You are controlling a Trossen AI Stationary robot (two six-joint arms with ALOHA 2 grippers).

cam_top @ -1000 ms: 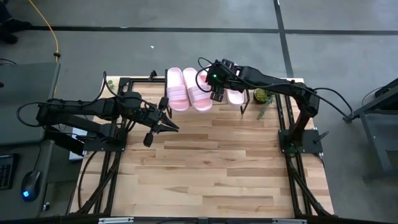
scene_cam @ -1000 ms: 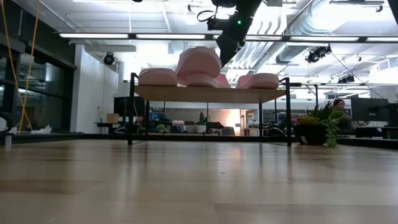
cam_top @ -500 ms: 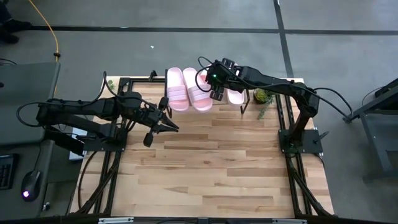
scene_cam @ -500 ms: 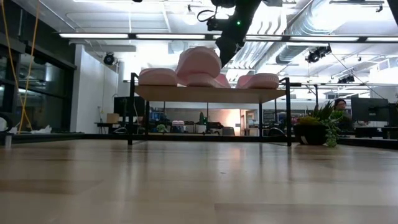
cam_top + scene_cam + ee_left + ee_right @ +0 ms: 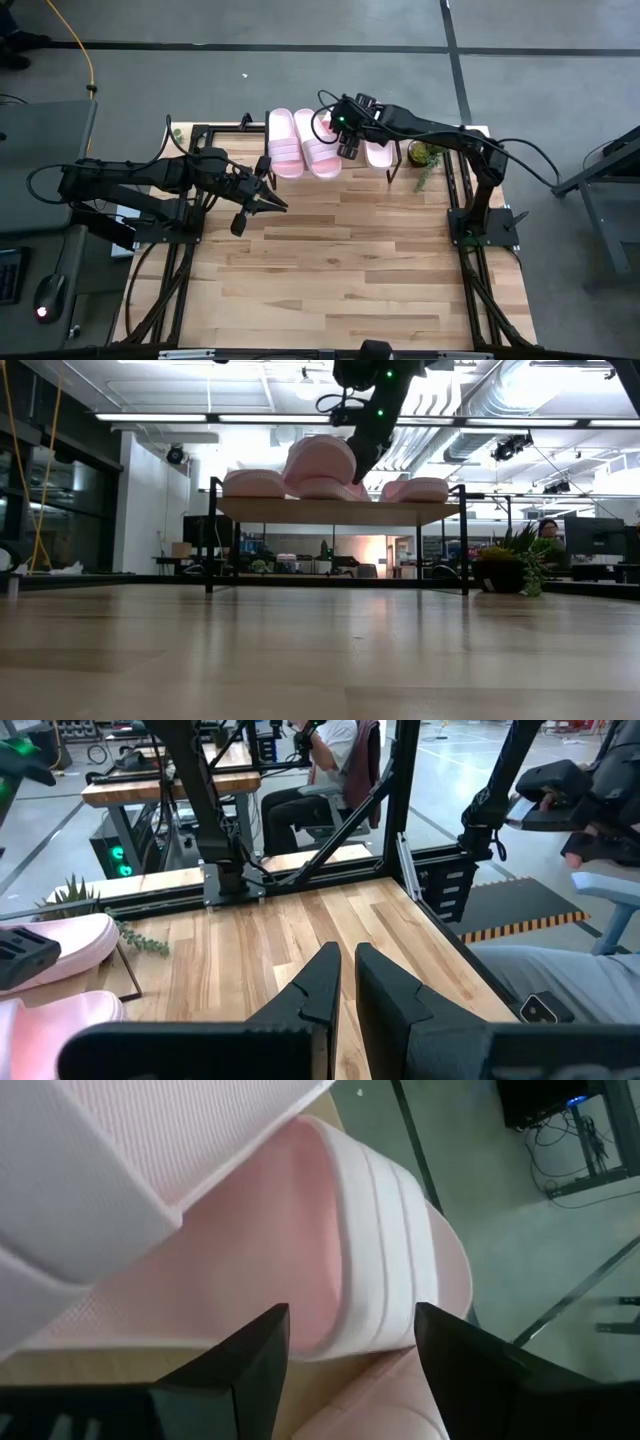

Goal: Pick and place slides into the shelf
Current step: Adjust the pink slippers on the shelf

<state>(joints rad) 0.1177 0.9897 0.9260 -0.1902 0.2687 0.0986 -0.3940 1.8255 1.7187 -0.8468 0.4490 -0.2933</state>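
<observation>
While the right gripper (image 5: pixel 347 146) hovered over the middle of the shelf (image 5: pixel 335 511) with its fingers (image 5: pixel 250 1355) apart and nothing between them, we judged that the step in hand was the settling of the third sandal. In the right wrist view the strap of one slide (image 5: pixel 385 1270) lay just beyond the open fingers, and another slide (image 5: pixel 120 1170) leaned over it. In the low view this tilted slide (image 5: pixel 320 465) rested partly on its neighbour instead of lying flat on the board. In our judgement, doing this step well called for a gentle push of the tilted slide toward the left, or a grip on its strap, so that it dropped flat between the others. Pressing too hard risked sliding the row off the far edge. In the high view, two slides (image 5: pixel 300 142) lay side by side on the left part of the shelf, and one slide (image 5: pixel 380 154) at the right end. The left gripper (image 5: pixel 278 206) waited over the table (image 5: pixel 340 270), fingers together and empty. We could read no brand, label or writing on anything.
</observation>
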